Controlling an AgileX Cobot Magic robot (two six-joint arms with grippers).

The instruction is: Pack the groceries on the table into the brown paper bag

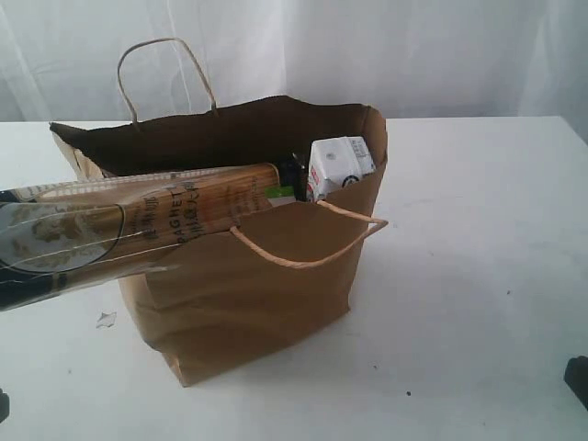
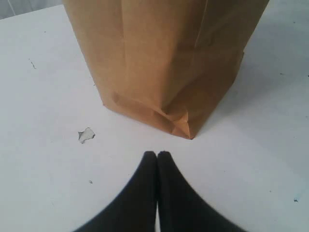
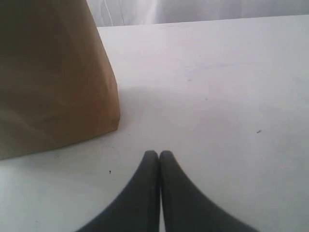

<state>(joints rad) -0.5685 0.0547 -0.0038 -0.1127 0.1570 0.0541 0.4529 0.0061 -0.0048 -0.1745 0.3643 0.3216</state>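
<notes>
My left gripper [image 2: 157, 153] is clenched empty, near the bottom corner of the tall kraft-brown paper bag [image 2: 164, 63]. My right gripper [image 3: 159, 153], clenched too, faces open flat white tabletop [image 3: 231, 96].

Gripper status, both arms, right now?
Left gripper: jaws shut, holding nothing, pointed at the brown paper bag.
Right gripper: jaws shut, holding nothing.

Soft, even light, slightly washed out.
The upright kraft-brown paper bag [image 3: 53, 82] throws a faint shadow on the plain white tabletop [image 3: 217, 96] ahead of the black right gripper [image 3: 158, 153]; the clear-wrapped spaghetti pack [image 1: 110, 230] shows glare and blur.
</notes>
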